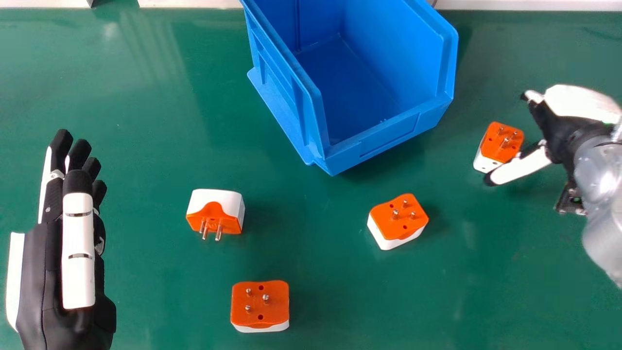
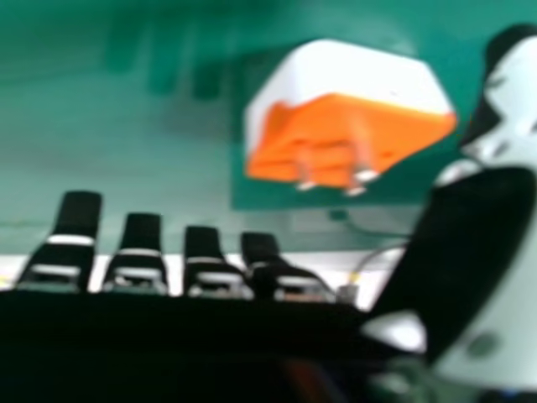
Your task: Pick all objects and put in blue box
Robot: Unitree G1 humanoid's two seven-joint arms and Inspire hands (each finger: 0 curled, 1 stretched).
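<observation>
In the head view, the blue box (image 1: 388,138) sits by the table's far edge, set askew with its low front wall toward the near side, presumably so that things can pass over that lip. No adapter shows in what can be seen of its floor. The right hand (image 1: 559,129) comes in from the right, spread wide around the right-hand adapter (image 1: 505,141), which rests prongs up, nearest the right edge; a pinch looks like the next move, though the thumb could nudge it away. The middle adapter (image 1: 398,216), also prongs up, lies nearer than the box's front corner, and the nearest adapter (image 1: 260,304) stands the same way toward the near edge. The tipped adapter (image 1: 214,211) lies over, prongs toward the near edge, so it may want a different grasp. The left hand (image 1: 77,243) waits along the left side, fingers straight, perhaps kept for those two. The green table (image 1: 146,272) is smooth and faintly glossy; pale panels (image 1: 194,4) lie past its far edge.

In the right hand view, the straight fingers (image 2: 80,214) and thumb (image 2: 495,285) stand well apart, with the adapter's prongs and white body between them, apparently ungripped. Beyond the green runs a pale strip (image 2: 176,269).
</observation>
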